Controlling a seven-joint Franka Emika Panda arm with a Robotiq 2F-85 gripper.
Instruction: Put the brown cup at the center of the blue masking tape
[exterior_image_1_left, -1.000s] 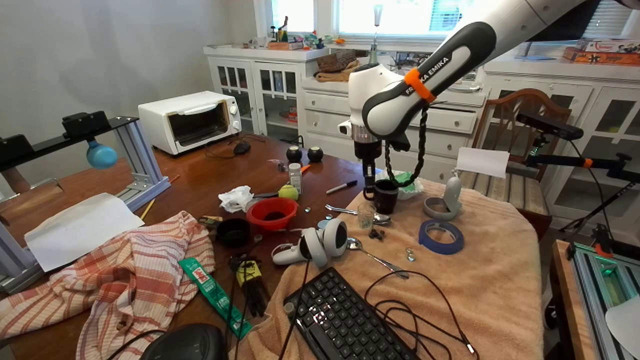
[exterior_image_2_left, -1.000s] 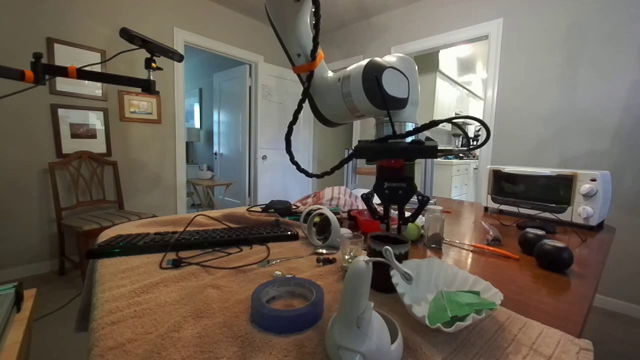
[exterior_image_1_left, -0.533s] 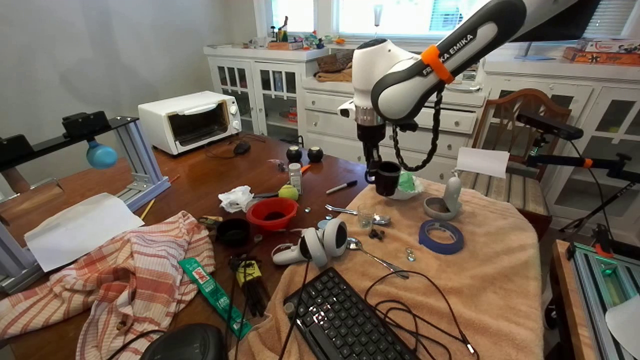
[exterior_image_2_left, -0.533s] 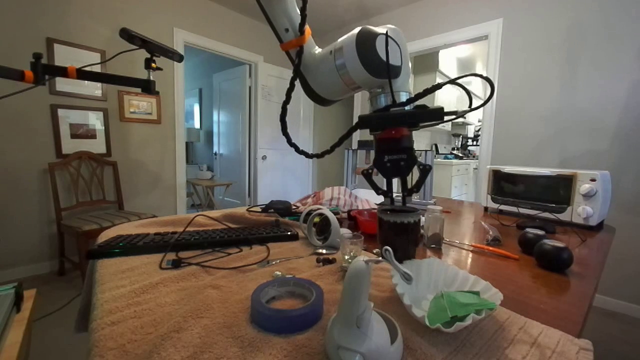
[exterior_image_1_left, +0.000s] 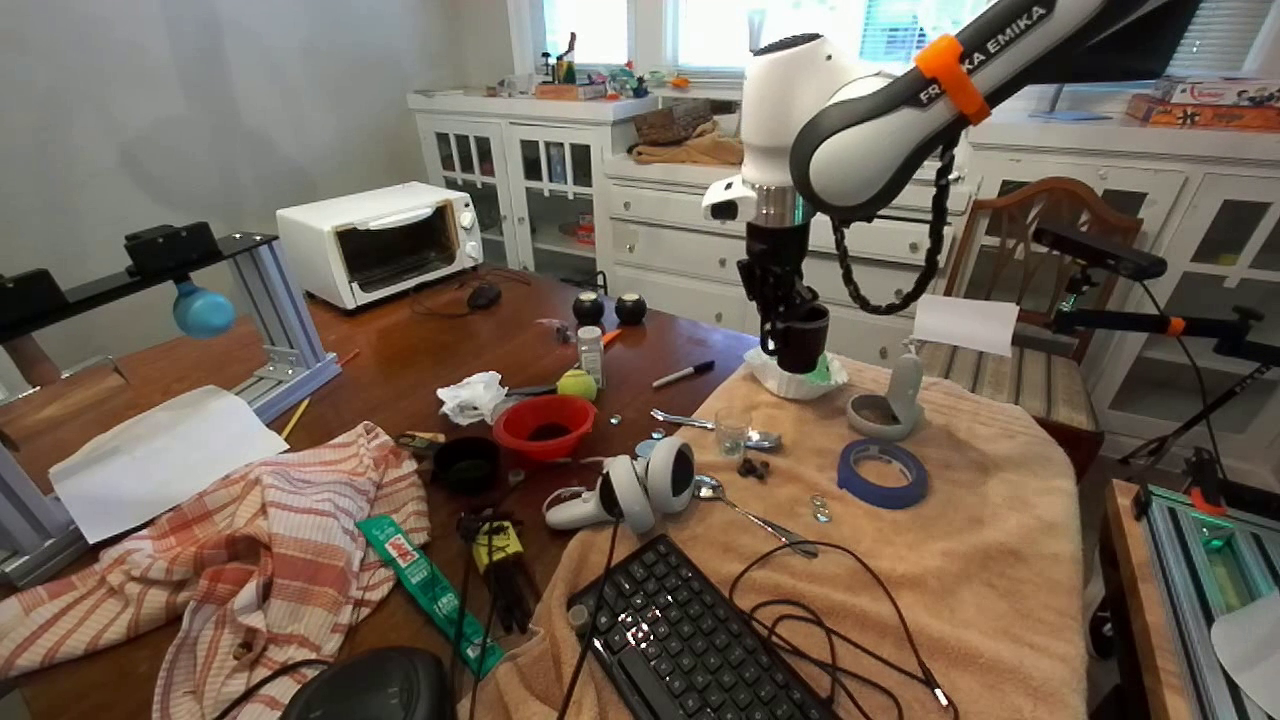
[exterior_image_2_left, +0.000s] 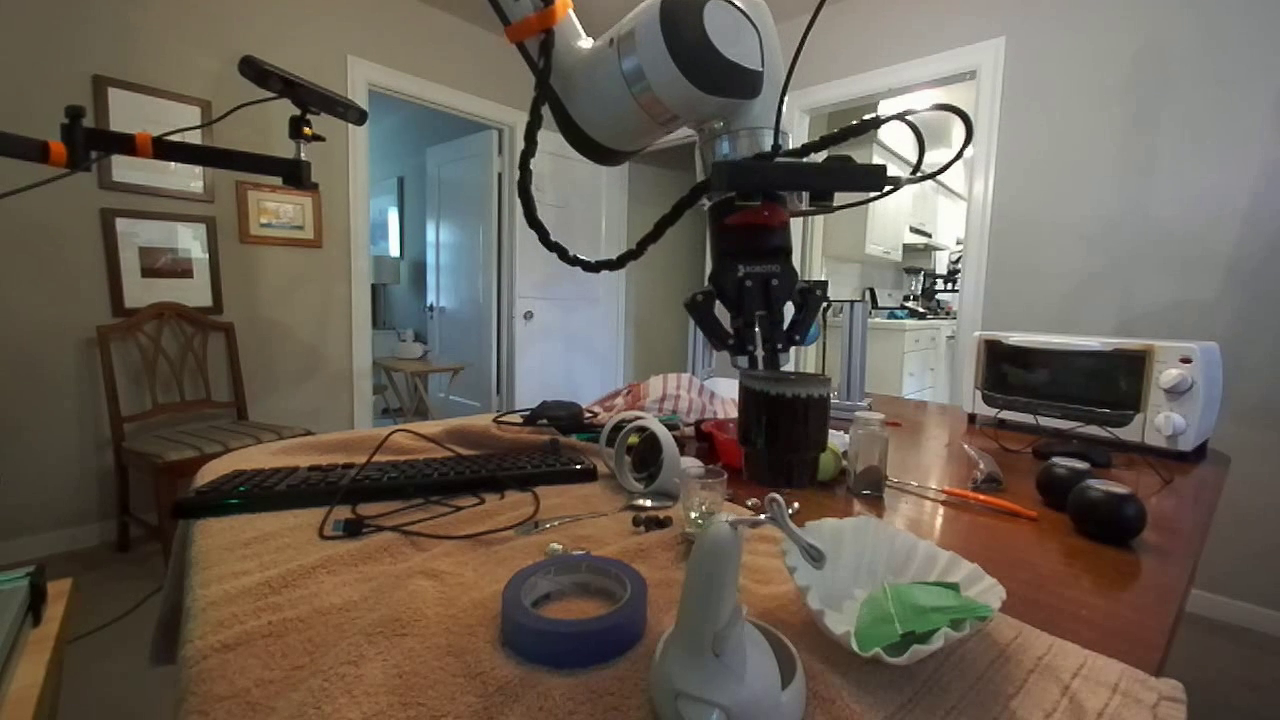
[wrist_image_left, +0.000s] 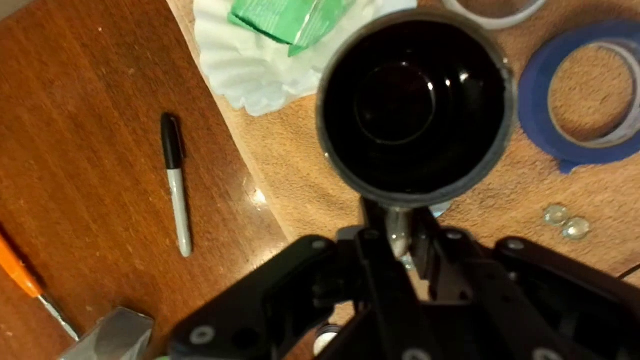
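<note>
1. Brown cup (exterior_image_2_left: 785, 435): up in the air, opening facing up, clear of the tan towel (exterior_image_1_left: 1000, 600); wrist view looks down into its dark, glossy inside.
2. Gripper (wrist_image_left: 398, 227): fingers nearly together, pinching cup's handle btwn them.
3. Blue masking tape (exterior_image_2_left: 573, 640): flat on towel, apart from cup; towel shows thru its hole.
4. White fluted dish (exterior_image_2_left: 880, 550) w/ green packet (exterior_image_2_left: 920, 612) in it: near cup; in wrist view cup hides part of dish.
5. Lt-gray controller (exterior_image_2_left: 715, 620): on towel, btwn tape & dish, just beside tape.
6. Clear glass (exterior_image_2_left: 703, 495), blk keyboard (exterior_image_1_left: 690, 630): in both ext. views, well apart from each other.
7. Marker (wrist_image_left: 177, 200), blk cap: on wood tabletop (wrist_image_left: 75, 125), near towel edge.
8. Red bowl (exterior_image_1_left: 545, 425), tennis ball (exterior_image_1_left: 577, 385) just beside it: also on wood.
9. White toaster oven (exterior_image_1_left: 380, 245): on tabletop, well apart from cup.
</note>
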